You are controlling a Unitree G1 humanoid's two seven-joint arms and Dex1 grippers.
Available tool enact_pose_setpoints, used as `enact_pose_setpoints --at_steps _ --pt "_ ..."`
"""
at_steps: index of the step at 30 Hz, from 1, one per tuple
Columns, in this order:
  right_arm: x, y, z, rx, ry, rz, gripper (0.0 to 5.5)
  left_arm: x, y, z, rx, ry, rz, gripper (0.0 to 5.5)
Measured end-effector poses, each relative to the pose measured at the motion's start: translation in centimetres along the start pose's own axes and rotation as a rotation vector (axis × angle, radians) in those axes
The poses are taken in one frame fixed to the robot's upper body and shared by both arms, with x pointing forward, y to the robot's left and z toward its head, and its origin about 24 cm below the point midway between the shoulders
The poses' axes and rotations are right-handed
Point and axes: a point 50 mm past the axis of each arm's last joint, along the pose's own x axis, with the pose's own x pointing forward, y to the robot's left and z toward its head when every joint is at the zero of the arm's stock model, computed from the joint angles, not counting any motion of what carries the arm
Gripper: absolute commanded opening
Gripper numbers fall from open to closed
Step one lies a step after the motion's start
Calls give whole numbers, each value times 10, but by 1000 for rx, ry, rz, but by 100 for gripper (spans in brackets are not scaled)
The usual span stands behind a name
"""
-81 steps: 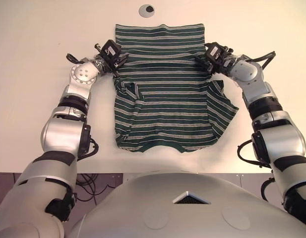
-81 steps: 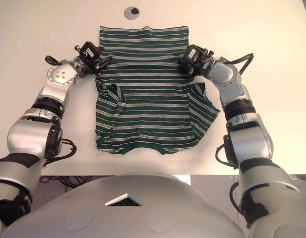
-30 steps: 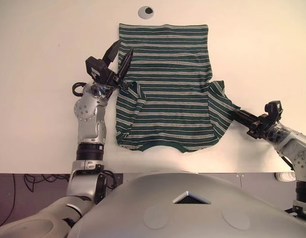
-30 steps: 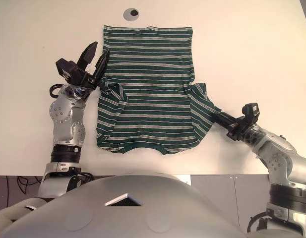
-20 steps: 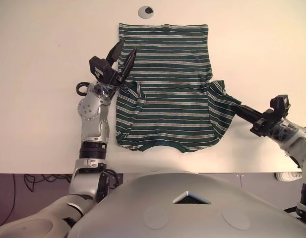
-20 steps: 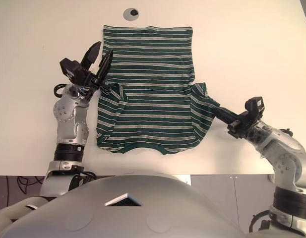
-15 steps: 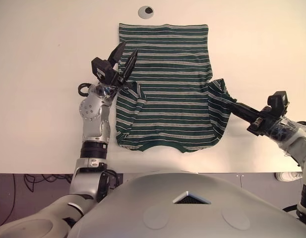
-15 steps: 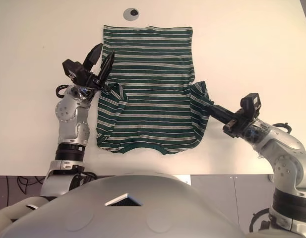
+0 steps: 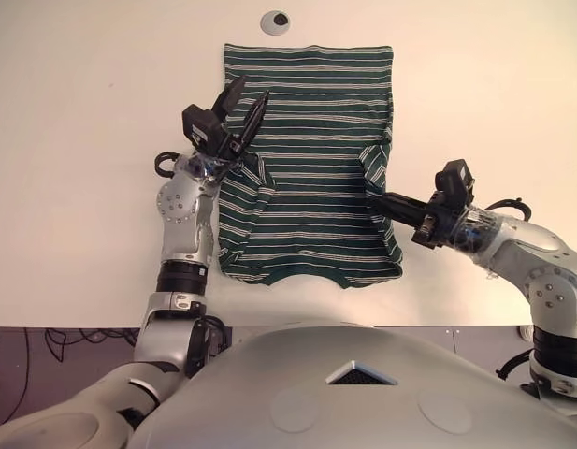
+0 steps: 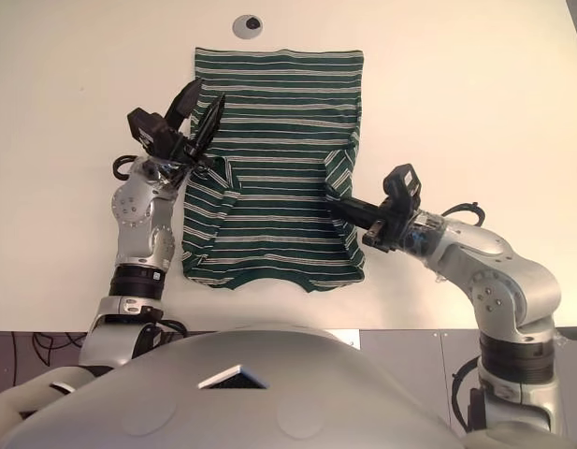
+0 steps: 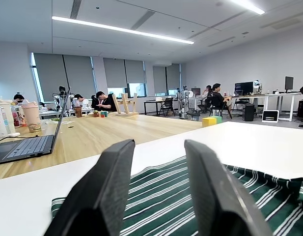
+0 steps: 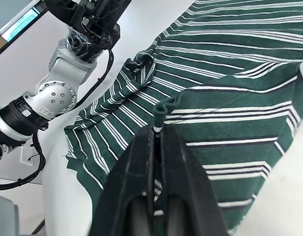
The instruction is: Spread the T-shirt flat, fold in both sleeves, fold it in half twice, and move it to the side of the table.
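Folding right sleeve (image 9: pixel 377 166) onto T-shirt (image 9: pixel 307 112): right gripper (image 9: pixel 376 201) clenched on it, left gripper (image 9: pixel 251 101) released at left sleeve (image 9: pixel 250 173); halvings and move aside pending.

No text, label, number or sign could be read anywhere on the table or in the room behind. A thin line of print stood on the dark band (image 12: pixel 29 112) of the left forearm in the right wrist view, too small to make out.
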Motion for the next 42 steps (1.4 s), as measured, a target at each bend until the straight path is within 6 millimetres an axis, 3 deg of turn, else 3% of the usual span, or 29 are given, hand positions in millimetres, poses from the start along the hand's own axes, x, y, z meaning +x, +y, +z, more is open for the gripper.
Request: enact_pose_setpoints --at_steps 6,10,15,17,19,21,23,29,34,42 --pt "-1 0 1 -2 -2 6 177 -3 0 1 19 9 -36 185" --pt "-12 1 4 -45 -59 7 196 -34 -4 10 93 46 -220 185" --pt "-51 -20 13 -347 -179 -93 196 -90 24 31 296 293 -446 185" --pt "-66 -25 5 -471 -137 -96 196 -108 27 41 384 423 -625 185" --pt "-78 -35 -10 -618 36 -155 196 -118 32 52 425 544 -769 185" --pt "-85 -42 -32 -720 208 -161 196 -125 38 61 473 663 -870 185" --pt "-85 -39 -43 -761 235 -106 196 -133 43 60 553 751 -932 185" --pt "-87 -28 -64 -961 300 84 196 -149 38 46 609 721 -952 185" --pt "-84 -22 -71 -1056 264 130 196 -150 17 34 573 592 -944 185" --pt "-72 -18 -74 -1147 197 150 196 -150 8 26 545 521 -928 185"
